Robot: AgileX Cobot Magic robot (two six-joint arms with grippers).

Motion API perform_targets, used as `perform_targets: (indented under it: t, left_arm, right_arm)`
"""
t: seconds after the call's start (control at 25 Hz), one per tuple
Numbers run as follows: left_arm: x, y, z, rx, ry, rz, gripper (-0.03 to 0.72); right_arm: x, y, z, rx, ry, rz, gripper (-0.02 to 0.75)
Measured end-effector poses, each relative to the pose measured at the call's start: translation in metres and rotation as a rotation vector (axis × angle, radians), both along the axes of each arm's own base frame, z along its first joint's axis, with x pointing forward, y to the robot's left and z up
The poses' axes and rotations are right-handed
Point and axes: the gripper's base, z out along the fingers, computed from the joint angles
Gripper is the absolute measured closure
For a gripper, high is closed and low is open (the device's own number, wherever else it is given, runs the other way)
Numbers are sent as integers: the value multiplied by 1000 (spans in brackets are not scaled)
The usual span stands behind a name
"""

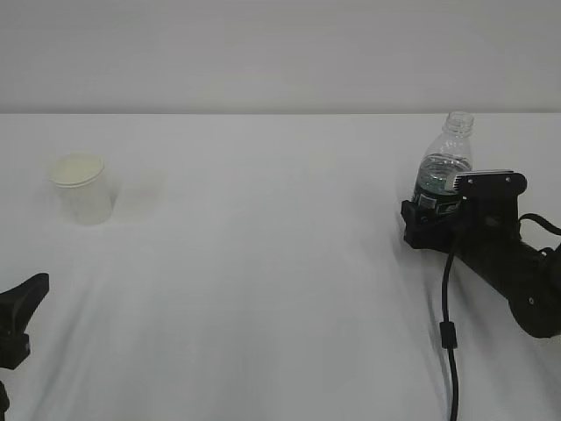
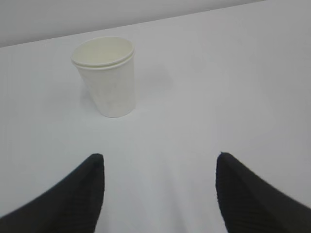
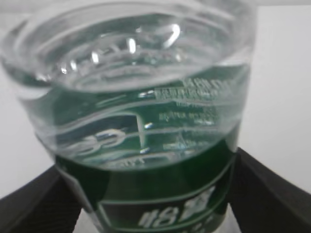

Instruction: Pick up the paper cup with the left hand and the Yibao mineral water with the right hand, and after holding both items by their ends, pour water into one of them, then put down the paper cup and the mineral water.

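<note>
The Yibao mineral water (image 1: 445, 162) stands upright and uncapped at the right of the white table (image 1: 263, 263), its bare neck clear above the right hand (image 1: 431, 221), which brackets the labelled lower body, seemingly so the top stays free for pouring. Its jaws stand wide; contact cannot be told. The paper cup (image 2: 105, 75) sits upright, well ahead of the left hand (image 2: 160, 187), jaws wide and empty

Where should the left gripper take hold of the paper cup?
Probably the paper cup's side wall below the double rim, approached level from the front: it stands upright and alone ahead of the open left gripper, and its taper narrows downward.
</note>
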Motion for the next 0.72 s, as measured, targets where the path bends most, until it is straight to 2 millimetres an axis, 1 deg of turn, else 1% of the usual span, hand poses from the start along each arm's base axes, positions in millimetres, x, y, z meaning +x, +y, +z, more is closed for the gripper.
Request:
perform_targets:
  t: [0.24,0.72]
  left_arm:
    - [0,0,0,0,0,0,178]
    - [0,0,0,0,0,-2,178]
  right_arm:
    - [1,0,-1,-1,-1,0,74]
    - [14,2,5,5,-44,-2,81]
